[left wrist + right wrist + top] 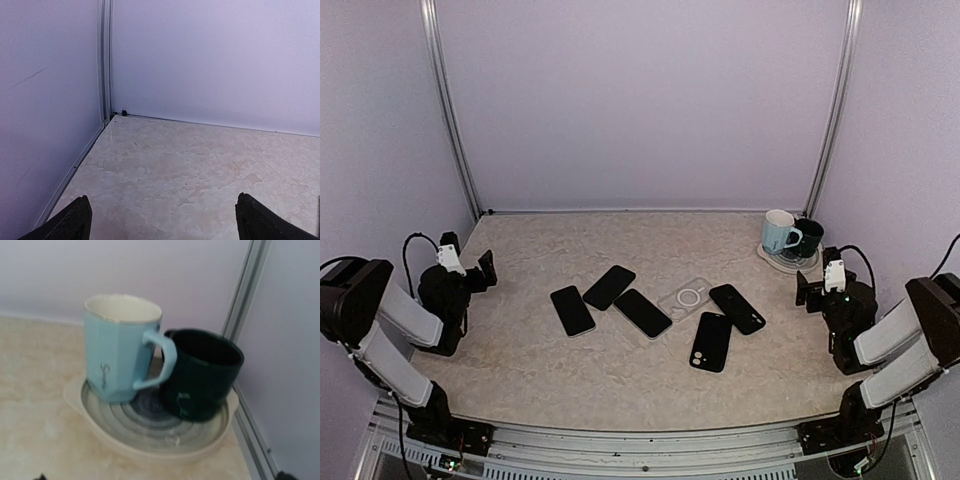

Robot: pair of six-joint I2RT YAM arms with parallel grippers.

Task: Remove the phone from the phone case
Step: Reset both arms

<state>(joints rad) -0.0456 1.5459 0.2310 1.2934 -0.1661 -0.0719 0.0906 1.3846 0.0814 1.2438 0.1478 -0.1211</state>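
Note:
Several black phones lie in the middle of the table: one (572, 310) at the left, one (609, 287), one (642, 313), one (737, 308), and one lying back up with its camera showing (711, 341). A clear phone case (685, 297) with a ring mark lies flat among them and looks empty. I cannot tell which phone sits in a case. My left gripper (485, 268) hangs open at the far left, over bare table in its wrist view (162, 220). My right gripper (807, 290) is open at the far right, facing the mugs (160, 477). Neither touches a phone.
A light blue mug (120, 347) and a dark green mug (202, 372) stand on a round beige plate (150, 447) in the back right corner, also in the top view (790, 262). Pale purple walls close the table on three sides.

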